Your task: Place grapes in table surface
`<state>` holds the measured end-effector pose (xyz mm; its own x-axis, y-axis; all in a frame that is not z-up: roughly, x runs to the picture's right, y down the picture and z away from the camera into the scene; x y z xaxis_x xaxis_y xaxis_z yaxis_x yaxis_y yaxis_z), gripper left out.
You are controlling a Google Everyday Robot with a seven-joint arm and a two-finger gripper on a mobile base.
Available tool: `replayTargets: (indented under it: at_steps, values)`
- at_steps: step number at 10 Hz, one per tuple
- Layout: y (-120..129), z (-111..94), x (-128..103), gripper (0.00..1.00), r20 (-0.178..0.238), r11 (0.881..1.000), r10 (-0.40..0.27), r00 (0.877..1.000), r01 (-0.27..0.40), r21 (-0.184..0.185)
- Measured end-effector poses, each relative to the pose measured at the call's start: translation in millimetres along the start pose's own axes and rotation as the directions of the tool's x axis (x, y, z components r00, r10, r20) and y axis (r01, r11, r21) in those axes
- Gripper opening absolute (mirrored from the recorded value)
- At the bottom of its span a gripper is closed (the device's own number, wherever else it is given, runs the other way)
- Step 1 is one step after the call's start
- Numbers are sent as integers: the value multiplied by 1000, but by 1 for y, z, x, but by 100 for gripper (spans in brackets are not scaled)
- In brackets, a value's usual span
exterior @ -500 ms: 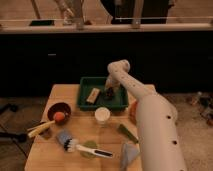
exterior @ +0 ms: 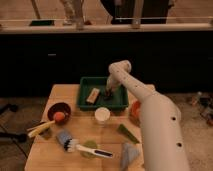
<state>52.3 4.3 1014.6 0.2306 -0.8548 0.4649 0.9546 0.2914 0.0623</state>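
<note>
- Gripper (exterior: 109,88) first: it is down inside the green bin (exterior: 88,81), near the right side. It is shut, but I cannot tell if it has hold of anything.
- Closest to me, a grey-blue floppy thing (exterior: 128,153) lies by the front edge of the table surface (exterior: 47,152), just beside my big white arm (exterior: 155,120).
- A brush (exterior: 75,145) with a white handle lies to the left of it, across a flat green round thing (exterior: 86,150).
- A green wedge (exterior: 128,133) lies a bit further back.
- On the left, a yellow stick (exterior: 39,129) lies near a dark red bowl (exterior: 51,108) with an orange ball (exterior: 59,117) in it.
- A white cup (exterior: 102,114) stands in the middle, just in front of the bin.
- An orange bowl (exterior: 134,110) peeks out from behind my arm.
- In the bin, a tan block (exterior: 93,95) lies on the left.
- The grapes (exterior: 107,93) look like a small dark lump in the bin too, right at the tip of the gripper, not on the table surface.
</note>
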Motion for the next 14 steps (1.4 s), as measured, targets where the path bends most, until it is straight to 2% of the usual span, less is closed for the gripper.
replayTargets:
  at_steps: [3, 6, 9, 11, 14]
  values:
    - [-5, -19, 1, 0, -34, 1000, -22, 999, 22, 10]
    - [-18, -56, 12, 0, -99, 998, -53, 994, 55, 25]
    - [-24, -84, 19, 0, -153, 997, -71, 986, 76, 31]
    - [-21, -106, 26, 0, -195, 996, -70, 978, 77, 32]
    - [2, -137, 36, 0, -248, 998, -53, 967, 60, 21]
